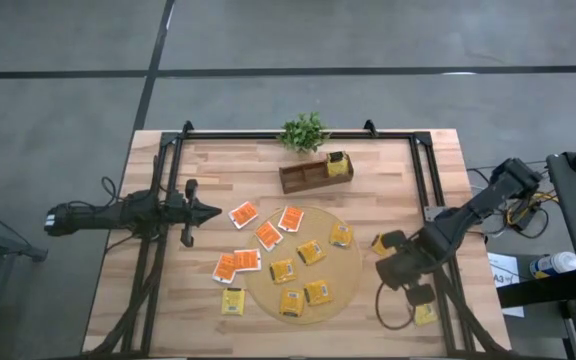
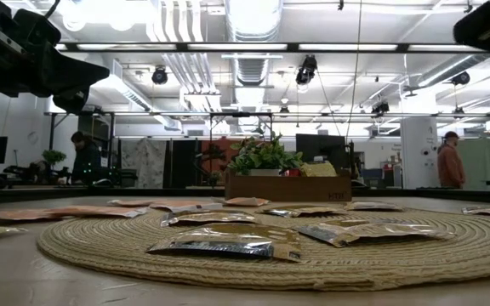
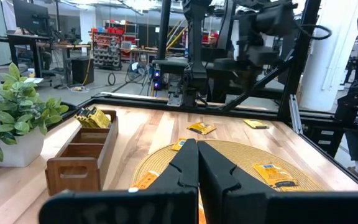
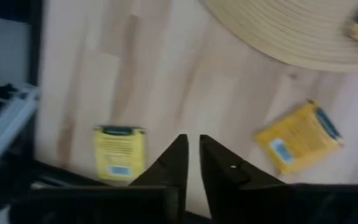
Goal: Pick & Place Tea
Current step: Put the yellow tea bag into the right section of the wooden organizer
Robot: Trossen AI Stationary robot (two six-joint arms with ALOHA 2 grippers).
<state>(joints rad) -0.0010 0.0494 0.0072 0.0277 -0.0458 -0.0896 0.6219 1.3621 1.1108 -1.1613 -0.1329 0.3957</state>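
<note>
Closest to the low camera, a yellow tea packet [image 2: 225,243] is lying flat on the front of the round woven mat [image 2: 415,263], with more packets spread out behind it toward the wooden organizer box [image 2: 287,187] and the little green plant [image 2: 264,155] at the back. From above, the tea is sitting all over the place: five yellow packets are resting on the mat [image 1: 353,275], orange-red ones like this one [image 1: 243,214] are lying partly on its left edge and on the bare wooden table [image 1: 198,310] beside it, and three yellow packets are sitting off the mat. A yellow pack [image 1: 339,165] is already standing in the right end of the box. The right gripper [image 4: 192,163] is hanging over the bare table just right of the mat, fingers parted by only a thin gap and holding nothing, with one yellow packet [image 4: 119,153] and another [image 4: 299,135] lying on the wood either side of it. The left gripper [image 3: 197,165] is waiting over the left side of the table, pointing toward the mat, fingers pressed fully together and empty. People are standing in the room way behind the table
</note>
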